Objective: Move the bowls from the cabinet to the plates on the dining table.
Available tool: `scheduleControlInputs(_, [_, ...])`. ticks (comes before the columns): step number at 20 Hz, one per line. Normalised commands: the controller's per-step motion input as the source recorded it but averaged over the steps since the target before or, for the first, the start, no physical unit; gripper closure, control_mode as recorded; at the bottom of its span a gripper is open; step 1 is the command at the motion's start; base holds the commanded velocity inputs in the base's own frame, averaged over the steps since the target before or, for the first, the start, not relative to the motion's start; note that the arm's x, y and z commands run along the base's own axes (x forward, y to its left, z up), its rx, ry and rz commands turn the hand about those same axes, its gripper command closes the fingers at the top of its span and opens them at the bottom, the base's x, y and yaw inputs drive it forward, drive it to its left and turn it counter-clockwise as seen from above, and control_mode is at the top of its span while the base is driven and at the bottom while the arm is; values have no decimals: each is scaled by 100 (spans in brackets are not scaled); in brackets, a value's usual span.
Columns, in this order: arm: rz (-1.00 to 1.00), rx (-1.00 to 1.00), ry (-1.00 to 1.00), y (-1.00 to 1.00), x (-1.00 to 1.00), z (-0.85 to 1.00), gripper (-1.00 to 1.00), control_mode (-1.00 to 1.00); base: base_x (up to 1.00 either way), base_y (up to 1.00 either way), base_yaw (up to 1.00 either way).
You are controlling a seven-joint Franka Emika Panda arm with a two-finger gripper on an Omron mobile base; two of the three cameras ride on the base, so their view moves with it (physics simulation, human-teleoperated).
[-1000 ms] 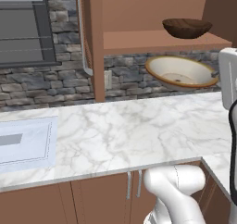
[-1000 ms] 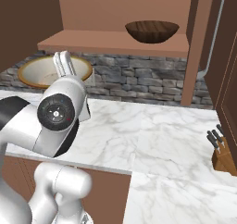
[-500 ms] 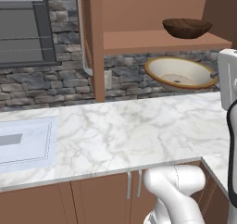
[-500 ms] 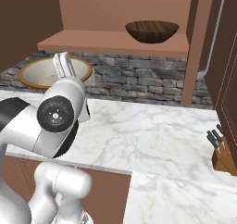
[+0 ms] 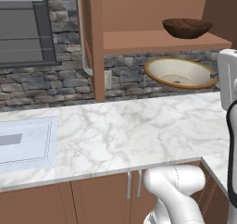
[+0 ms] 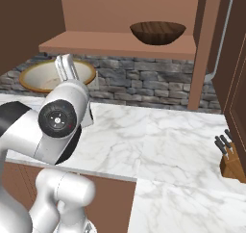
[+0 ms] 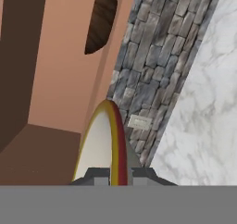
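The cream bowl (image 5: 181,73) hangs tilted in the air just below the cabinet shelf (image 5: 157,39) and above the tabletop (image 5: 120,130), its tan rim pinched between the clenched fingers (image 6: 67,68). It looks stiff, glazed and breakable, likely slippery, so the rim is the sensible hold. On the shelf above sits the dark bowl (image 6: 157,32), wood-grained and probably lighter. Behind the cream bowl runs a rough stone wall (image 5: 46,79); the tabletop is smooth veined marble.
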Motion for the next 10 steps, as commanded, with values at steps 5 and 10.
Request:
scheduleControlInputs(5, [0,0,0,0,0,0,100,100,-5,0,0])
scheduleControlInputs(10, [0,0,0,0,0,0,100,100,-79,0,4])
